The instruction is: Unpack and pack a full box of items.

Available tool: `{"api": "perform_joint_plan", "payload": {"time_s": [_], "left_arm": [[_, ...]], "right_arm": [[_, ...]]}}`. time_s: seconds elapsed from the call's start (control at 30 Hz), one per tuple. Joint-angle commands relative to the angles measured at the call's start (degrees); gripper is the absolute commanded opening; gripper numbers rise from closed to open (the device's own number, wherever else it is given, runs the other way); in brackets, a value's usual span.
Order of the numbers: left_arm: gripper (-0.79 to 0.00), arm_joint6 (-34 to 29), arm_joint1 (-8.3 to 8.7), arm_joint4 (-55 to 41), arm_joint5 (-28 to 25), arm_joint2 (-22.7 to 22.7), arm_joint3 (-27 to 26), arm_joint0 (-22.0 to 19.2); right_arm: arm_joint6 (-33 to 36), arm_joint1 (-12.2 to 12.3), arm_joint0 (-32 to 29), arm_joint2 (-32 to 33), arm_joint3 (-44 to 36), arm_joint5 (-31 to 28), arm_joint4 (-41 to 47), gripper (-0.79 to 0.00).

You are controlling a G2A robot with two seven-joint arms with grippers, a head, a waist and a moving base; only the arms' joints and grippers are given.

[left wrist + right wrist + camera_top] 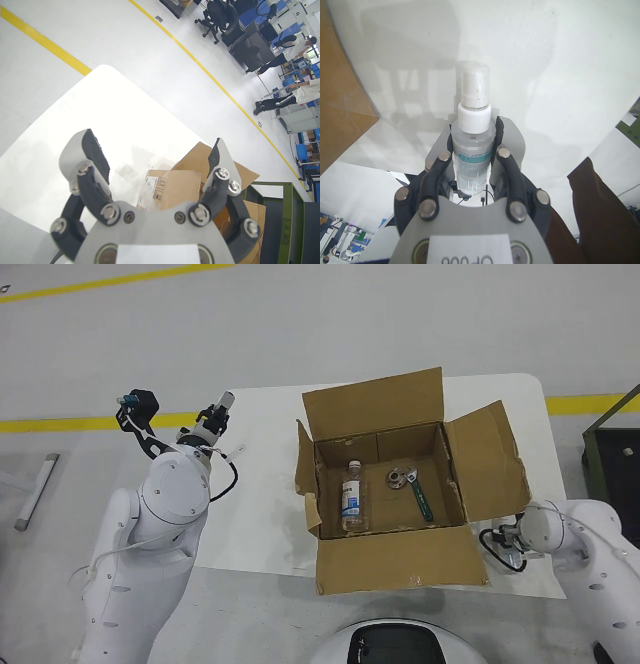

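Note:
An open cardboard box [400, 554] stands on the white table [260, 464], right of centre. In it lie a clear bottle [351, 498] and a wrench [411, 488] with a teal handle. My left gripper [216, 417] hangs open and empty over the table's far left part, well apart from the box [175, 185]; its fingers [96, 156] are spread wide around nothing. My right gripper [473, 136] is shut on a clear spray bottle [473, 117] with a white pump and clear cap, held over the table just beside a box flap [340, 100].
A green cart [612, 464] stands off the table's right end, also seen past the box as the cart [282, 200]. The box's four flaps [375, 399] are folded outward. Bare table [255, 524] lies left of the box.

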Motion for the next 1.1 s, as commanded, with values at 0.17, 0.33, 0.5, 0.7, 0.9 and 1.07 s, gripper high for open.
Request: {"api": "perform_joint_plan", "payload": {"time_s": [0.17,0.33,0.5,0.7,0.9,1.07], "left_arm": [[0.0,0.0,0.0,0.0,0.0,0.0,0.0,0.0],[0.0,0.0,0.0,0.0,0.0,0.0,0.0,0.0],[0.0,0.0,0.0,0.0,0.0,0.0,0.0,0.0],[0.0,0.0,0.0,0.0,0.0,0.0,0.0,0.0],[0.0,0.0,0.0,0.0,0.0,0.0,0.0,0.0],[0.0,0.0,0.0,0.0,0.0,0.0,0.0,0.0]], "right_arm": [[-0.17,0.31,-2.14,7.17,-3.87,0.18,3.52,-0.785],[-4.21,0.28,-7.51,19.49,-12.08,4.2,12.54,-0.785],[-16.24,-0.55,-15.0,33.44,-18.39,3.88,28.61,-0.785],[-32.5,-2.37,-23.36,44.69,-23.65,-4.79,47.8,-0.785],[-38.51,-3.22,-27.42,48.16,-27.6,-15.94,59.52,-0.785],[-36.47,-2.61,-25.79,44.5,-31.43,-19.37,61.41,-0.785]]}}
